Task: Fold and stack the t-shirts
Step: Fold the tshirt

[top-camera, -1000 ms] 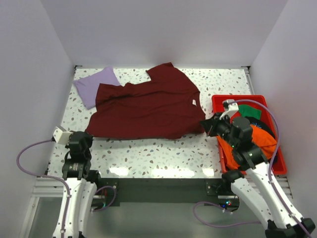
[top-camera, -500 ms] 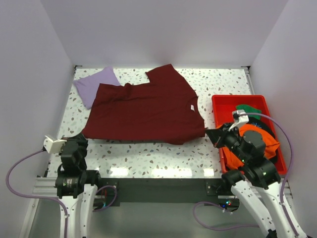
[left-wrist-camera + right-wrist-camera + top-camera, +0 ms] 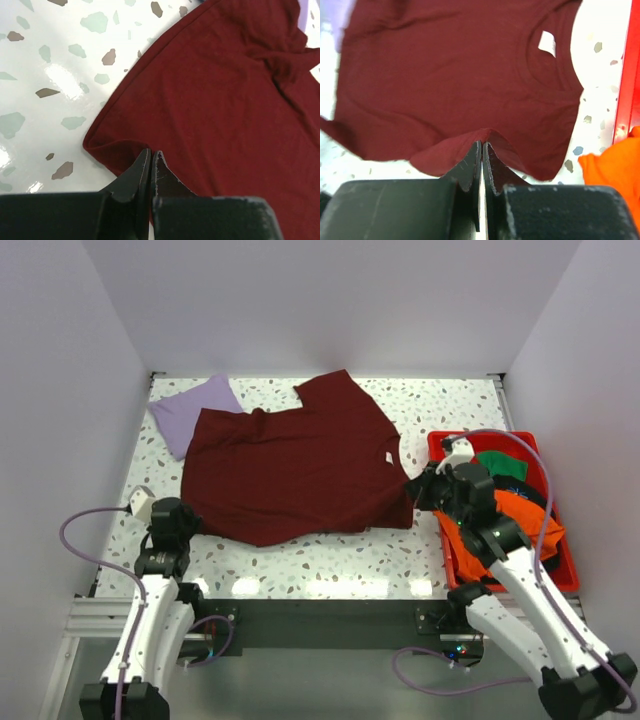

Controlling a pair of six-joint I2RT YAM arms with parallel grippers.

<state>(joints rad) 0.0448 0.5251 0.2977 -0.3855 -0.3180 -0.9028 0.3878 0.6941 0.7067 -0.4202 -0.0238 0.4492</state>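
A large dark maroon t-shirt point(image 3: 300, 465) with a small white tag point(image 3: 389, 456) lies spread across the middle of the table. My left gripper point(image 3: 186, 523) is shut on its near left corner point(image 3: 107, 145). My right gripper point(image 3: 413, 492) is shut on its near right edge point(image 3: 492, 134), lifted into a small peak. A folded lavender t-shirt point(image 3: 185, 412) lies at the back left, partly under the maroon sleeve. Orange point(image 3: 515, 525), green point(image 3: 503, 465) and black point(image 3: 533, 496) t-shirts lie in the red bin.
The red plastic bin point(image 3: 440, 445) stands at the right edge of the table, right beside my right arm; its wall shows in the right wrist view point(image 3: 626, 90). White walls close in the table on three sides.
Both grippers moved down a little, keeping hold of the shirt's near hem. The near hem now curves up at the left and bunches at the right.
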